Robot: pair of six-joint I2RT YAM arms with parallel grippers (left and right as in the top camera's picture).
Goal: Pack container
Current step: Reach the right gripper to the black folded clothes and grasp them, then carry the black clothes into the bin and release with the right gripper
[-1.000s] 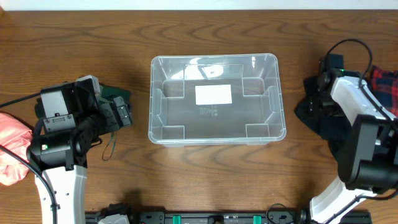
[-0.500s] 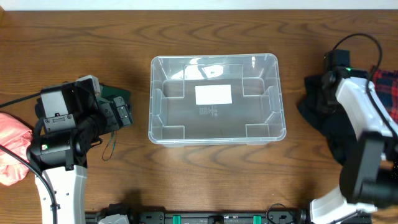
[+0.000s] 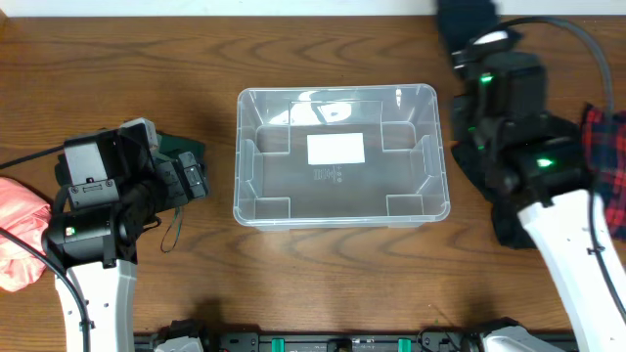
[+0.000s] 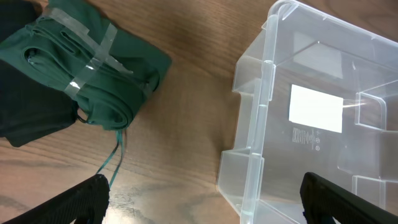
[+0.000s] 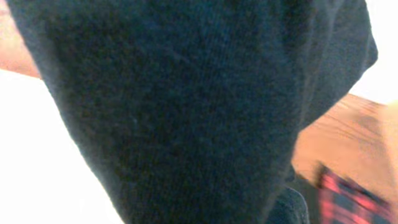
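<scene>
The clear rectangular plastic container (image 3: pixel 337 200) is sitting empty mid-frame, the left tool (image 4: pixel 208 208) gaping near a folded green garment (image 4: pixel 81 81), the right tool (image 3: pixel 472 44) unreadable behind dark navy fabric (image 5: pixel 186 106).

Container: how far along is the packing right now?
Nothing packed: the container is empty. In hand: the right arm appears to hold a dark garment up, fingers hidden. To go: the green bundle, pink garment and plaid garment lie on the table.
</scene>
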